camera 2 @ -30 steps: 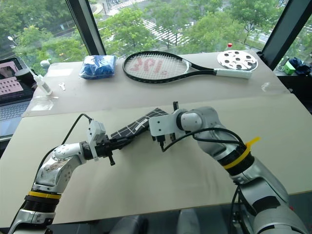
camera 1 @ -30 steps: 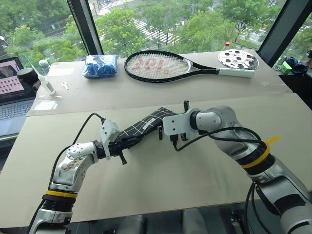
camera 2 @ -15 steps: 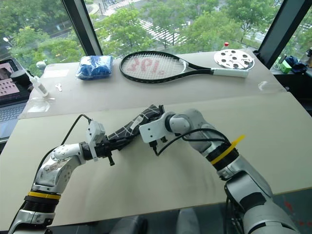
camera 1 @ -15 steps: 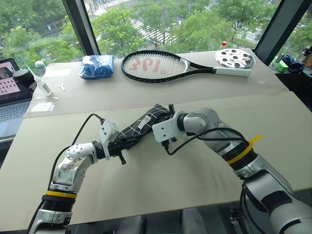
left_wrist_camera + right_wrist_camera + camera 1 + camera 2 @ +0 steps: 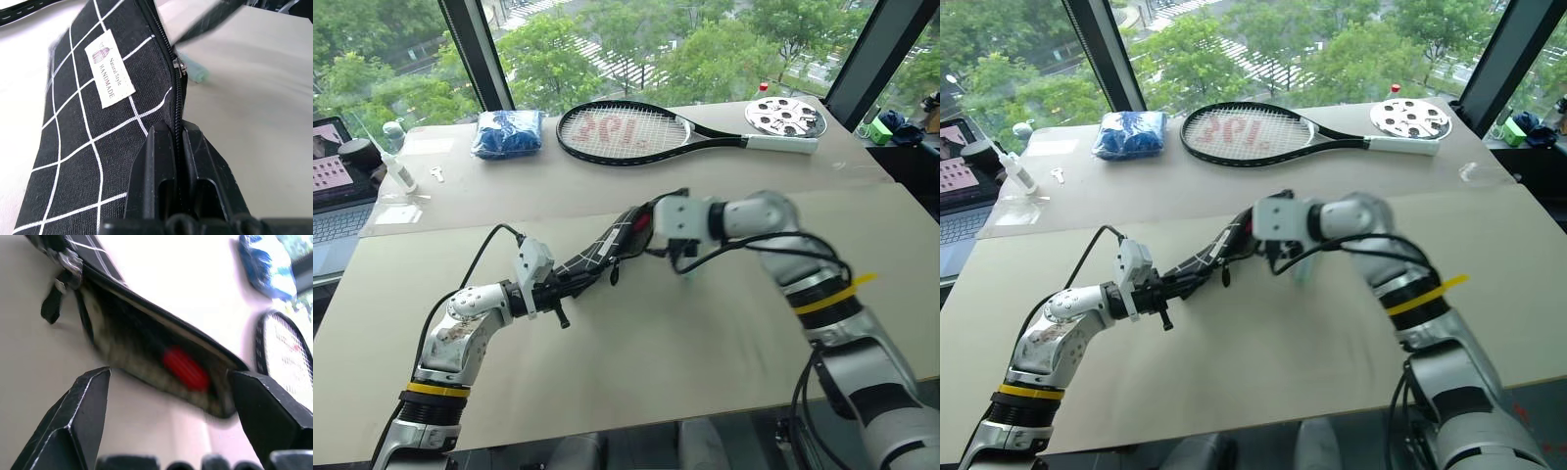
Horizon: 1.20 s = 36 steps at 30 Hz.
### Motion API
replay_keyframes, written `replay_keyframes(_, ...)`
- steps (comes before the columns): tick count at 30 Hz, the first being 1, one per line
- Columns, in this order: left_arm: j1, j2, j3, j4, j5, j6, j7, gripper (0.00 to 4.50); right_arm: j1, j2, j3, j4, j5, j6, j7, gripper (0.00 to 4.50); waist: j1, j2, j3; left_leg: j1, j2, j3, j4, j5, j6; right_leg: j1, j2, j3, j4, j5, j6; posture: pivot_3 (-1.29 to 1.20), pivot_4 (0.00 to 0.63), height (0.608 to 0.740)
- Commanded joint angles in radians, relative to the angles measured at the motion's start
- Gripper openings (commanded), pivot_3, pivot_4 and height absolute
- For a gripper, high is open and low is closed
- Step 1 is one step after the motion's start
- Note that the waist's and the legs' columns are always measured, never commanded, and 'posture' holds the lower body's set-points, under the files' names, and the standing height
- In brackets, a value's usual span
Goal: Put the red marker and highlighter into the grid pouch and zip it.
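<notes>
I hold the grid pouch [image 5: 597,257] above the middle of the tabletop [image 5: 636,362], well back from the near edge. My left gripper [image 5: 177,147] is clamped shut on the pouch's zipper seam at one end. My right gripper [image 5: 168,382] has its fingers spread wide with nothing between them, facing the pouch's open mouth. Inside that mouth I see the red cap of the red marker [image 5: 185,368], so I judge the marker is in. A pale green object that may be the highlighter [image 5: 197,71] lies on the tabletop just beside the pouch; I cannot be sure. It still has to go in, and the zipper pull [image 5: 181,65] still has to be drawn shut.
</notes>
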Motion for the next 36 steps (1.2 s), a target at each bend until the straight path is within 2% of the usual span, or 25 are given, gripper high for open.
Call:
replay_keyframes(1,0.006,0.006,0.014,-0.034,-0.012,0.004,-0.001,0.00,0.022,-0.062,-0.189,-0.115,0.229,0.258,0.079,4.17,0.000,0.000,0.000,0.000,0.000,0.000,0.000,0.000,0.000,0.000,0.000,0.000,0.000,0.000,0.000,0.00,0.150,0.740)
replay_keyframes(4,0.014,0.007,0.018,-0.037,-0.014,0.004,0.001,0.00,0.076,-0.090,-0.253,-0.162,0.296,0.458,0.044,4.17,0.001,0.000,0.000,0.000,0.000,0.000,0.000,0.000,0.000,0.000,0.000,0.000,0.000,0.000,0.000,0.00,0.150,0.740)
replay_keyframes(7,0.019,0.009,0.022,-0.038,-0.015,0.003,0.002,0.00,0.148,-0.072,-0.269,-0.212,0.287,0.703,-0.089,4.17,0.001,0.000,0.000,0.000,0.001,0.001,0.000,0.000,0.000,0.000,0.000,0.000,0.000,0.000,-0.001,0.00,0.150,0.740)
replay_keyframes(9,0.022,0.010,0.023,-0.040,-0.017,0.004,0.003,0.00,0.201,-0.033,-0.287,-0.270,0.291,0.848,-0.187,4.17,0.003,0.000,0.000,0.000,0.001,0.001,0.000,0.000,0.000,0.000,0.000,0.000,0.001,0.001,-0.001,0.00,0.150,0.740)
replay_keyframes(14,0.022,0.011,0.022,-0.038,-0.018,0.005,0.003,0.00,0.282,0.094,-0.300,-0.437,0.312,1.048,-0.354,4.17,0.005,0.000,0.000,-0.001,0.001,0.001,0.001,0.000,0.000,0.000,0.000,0.001,0.001,0.001,-0.001,0.00,0.150,0.740)
replay_keyframes(22,0.011,0.005,0.021,-0.035,-0.016,0.004,0.009,0.00,0.295,0.207,-0.286,-0.469,0.287,1.152,-0.564,4.17,0.019,0.000,0.000,0.000,0.000,0.001,0.002,0.000,0.000,0.000,0.000,0.001,0.001,0.002,0.000,0.00,0.150,0.740)
replay_keyframes(29,0.019,-0.005,0.026,-0.061,-0.024,0.005,0.032,0.00,0.310,0.246,-0.243,-0.417,0.261,1.114,-0.679,4.17,0.020,0.000,0.000,0.000,0.000,0.001,0.002,0.000,0.000,0.000,0.000,0.001,0.001,0.002,0.000,0.00,0.150,0.740)
replay_keyframes(36,0.027,-0.007,0.023,-0.065,-0.022,-0.001,0.042,0.00,0.316,0.348,-0.227,-0.339,0.258,1.089,-0.767,4.17,0.018,0.000,0.000,0.000,0.000,0.002,0.002,0.000,0.000,0.000,0.000,0.001,0.001,0.002,-0.001,0.00,0.150,0.740)
